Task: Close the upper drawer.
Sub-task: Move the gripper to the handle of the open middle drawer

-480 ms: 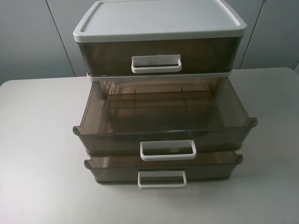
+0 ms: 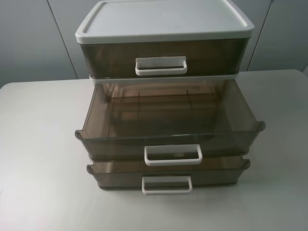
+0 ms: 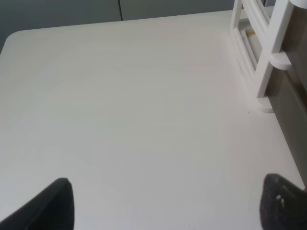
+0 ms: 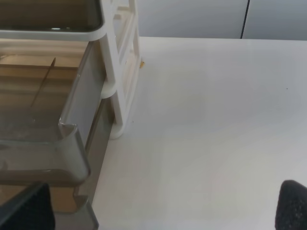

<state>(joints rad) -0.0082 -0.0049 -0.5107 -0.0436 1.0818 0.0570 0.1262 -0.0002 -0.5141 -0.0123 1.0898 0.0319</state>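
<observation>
Left claw (image 3: 170,206) is wide open. Its two dark tips are far apart and nothing is between them. Right claw (image 4: 158,208) is wide open too and holds nothing. Both hang over the bare white worktop (image 2: 38,144), one on each side of the drawer box (image 2: 163,19), and neither touches it. The right claw is near a front corner of the middle drawer (image 2: 120,142). The left claw is on the other side, near the white frame (image 3: 268,52). The high camera shows no claw at all.

The drawer box stands in the middle of the worktop, toward the back. Its top drawer (image 2: 110,57) looks shut. The middle drawer is pulled a long way out and looks empty. The bottom drawer (image 2: 115,175) sticks out a long way too. Of the two that stick out, the middle one is higher, so I think that is the one to close.

I think the job has not started yet. Next, a claw needs to come round to the front of the middle drawer, by its white handle (image 2: 173,155), and push it straight back in. A push at one corner might turn it crooked and jam it.

Count: two claws, one drawer box, three drawers, three white handles.
</observation>
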